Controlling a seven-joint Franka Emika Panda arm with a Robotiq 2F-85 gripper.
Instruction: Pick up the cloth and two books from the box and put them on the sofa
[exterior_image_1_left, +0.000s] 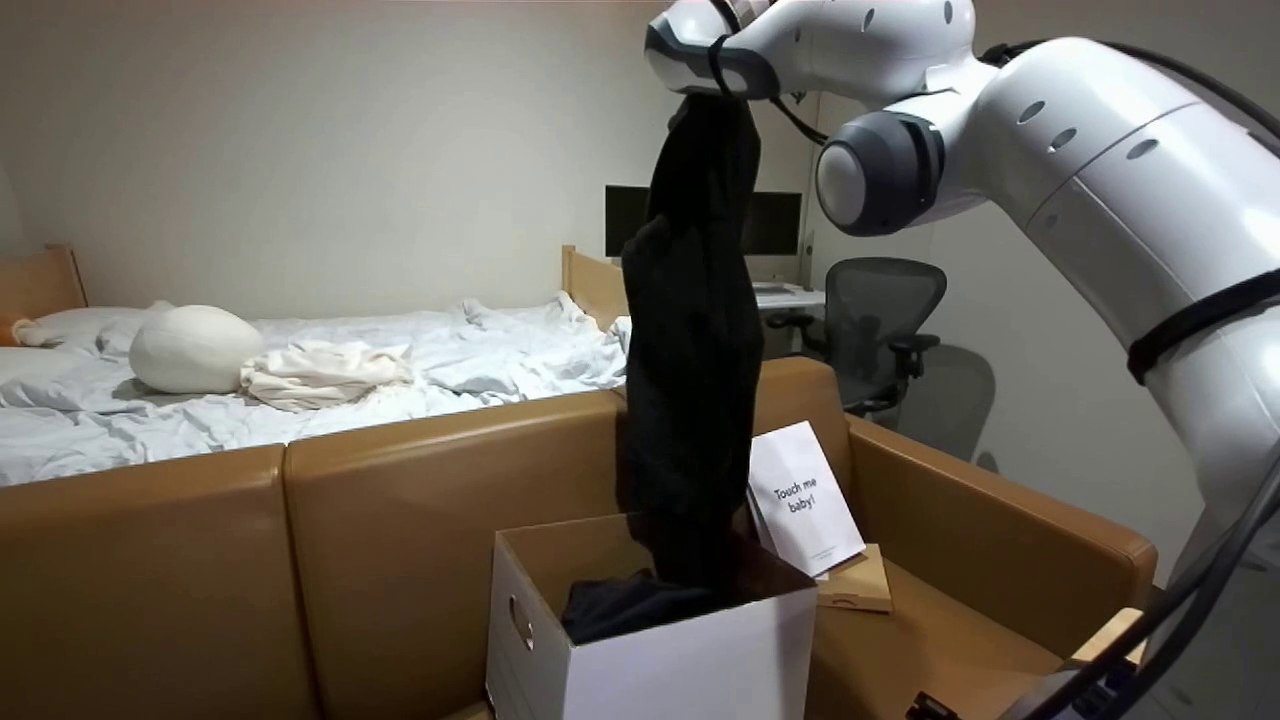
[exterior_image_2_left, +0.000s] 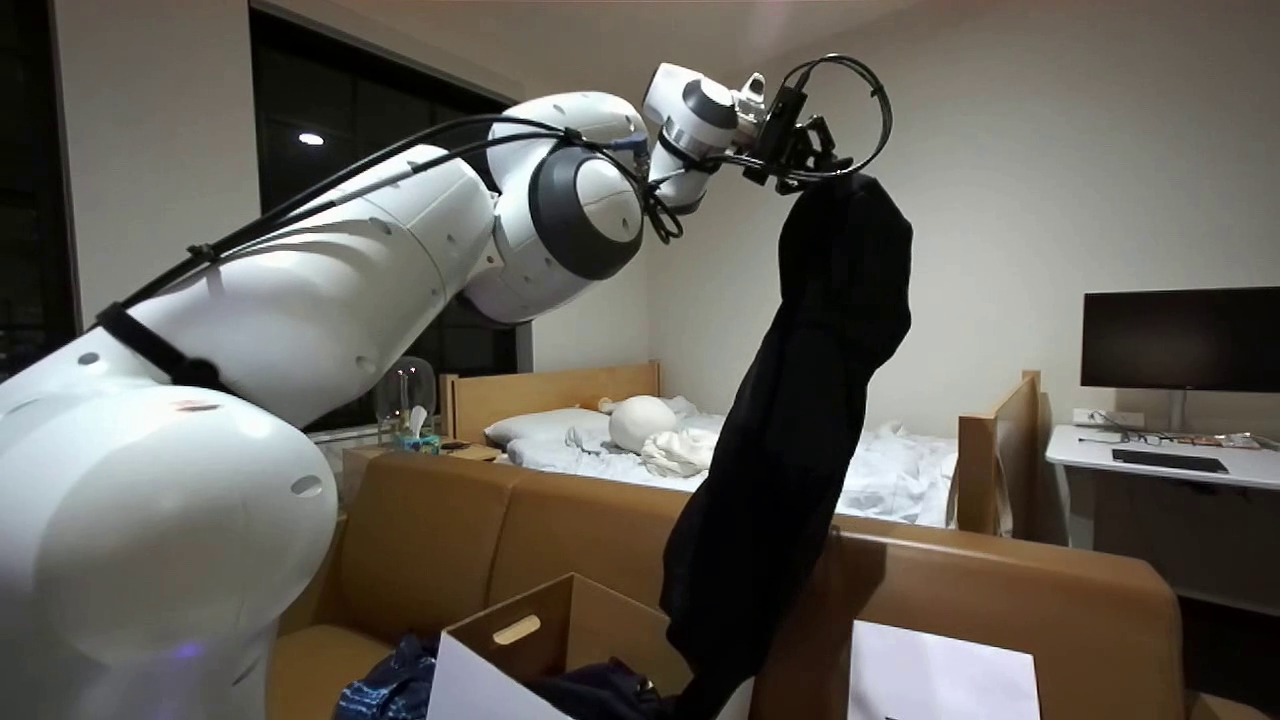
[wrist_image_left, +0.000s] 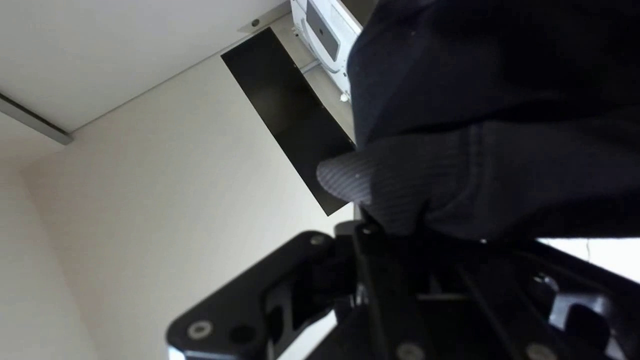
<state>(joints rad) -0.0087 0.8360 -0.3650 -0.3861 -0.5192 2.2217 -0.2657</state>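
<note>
My gripper (exterior_image_2_left: 835, 172) is shut on a black cloth (exterior_image_2_left: 790, 420) and holds it high above the box. The cloth hangs long in both exterior views (exterior_image_1_left: 695, 350). Its lower end reaches into the opening of the white box (exterior_image_1_left: 690, 660), also seen at lower centre (exterior_image_2_left: 490, 680). I cannot tell if it touches the dark cloth (exterior_image_1_left: 630, 605) inside. In the wrist view the cloth (wrist_image_left: 490, 125) covers the fingertips (wrist_image_left: 395, 232). A white "Touch me baby!" item (exterior_image_1_left: 803, 500), perhaps a book, leans on the brown sofa (exterior_image_1_left: 430, 520). No book shows inside the box.
A flat tan cardboard piece (exterior_image_1_left: 860, 585) lies on the seat under the white item. The sofa backrest (exterior_image_2_left: 1000, 570) stands behind the box. Blue patterned fabric (exterior_image_2_left: 390, 685) lies beside the box. A bed (exterior_image_1_left: 480, 365), monitor (exterior_image_2_left: 1180, 340) and office chair (exterior_image_1_left: 880, 320) are farther back.
</note>
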